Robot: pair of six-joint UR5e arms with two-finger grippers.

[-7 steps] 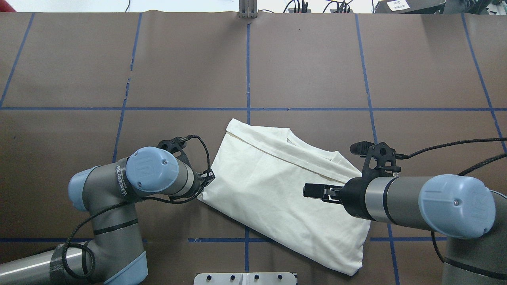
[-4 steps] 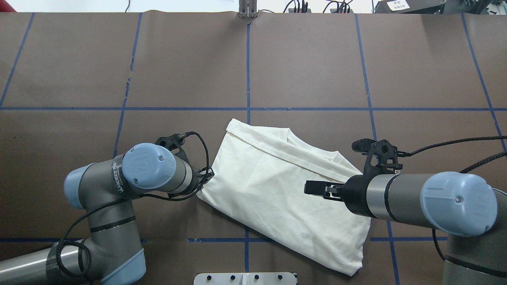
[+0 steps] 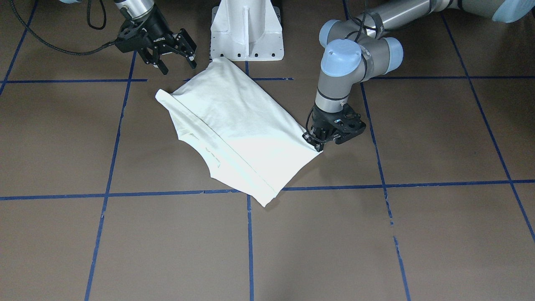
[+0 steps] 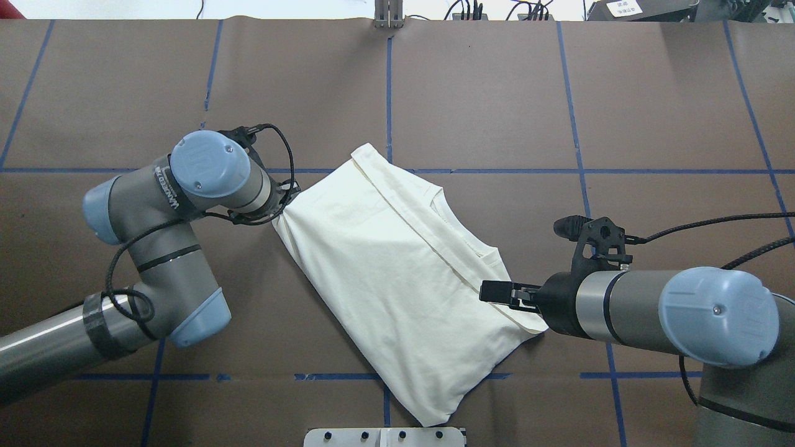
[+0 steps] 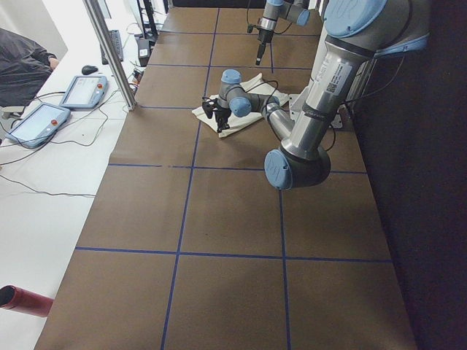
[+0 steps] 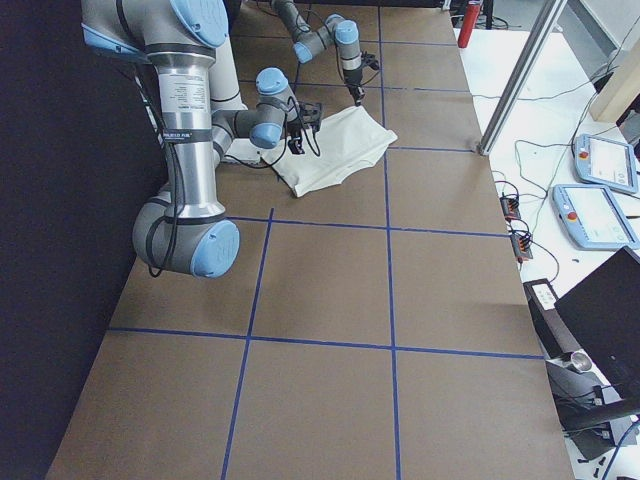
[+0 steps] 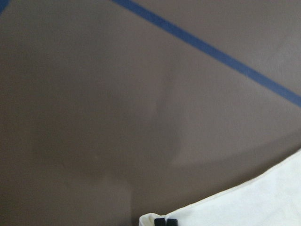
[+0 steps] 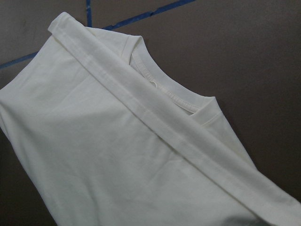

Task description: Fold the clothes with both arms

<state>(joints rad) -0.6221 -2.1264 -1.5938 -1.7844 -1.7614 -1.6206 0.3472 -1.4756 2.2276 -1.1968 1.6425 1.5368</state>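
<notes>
The shirt (image 4: pixel 397 279), folded into a long pale panel with a sleeve (image 8: pixel 164 127) laid along it, lies slantwise on the brown table (image 4: pixel 497 93) near the robot's base. The left gripper (image 3: pixel 314 142) is clamped on one corner at table level; the right gripper (image 3: pixel 179 67) hangs spread and empty above the opposite edge. Best to keep the pinched corner low and pull gently, so the layers slide together and the sleeve does not slip

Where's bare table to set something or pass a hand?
Free: the table row beyond the far crosswise tape line; only the T-shirt's tip reaches it. Crowded near centre: the T-shirt lies between the left gripper, shut on its corner, the open right gripper and the white pedestal.
</notes>
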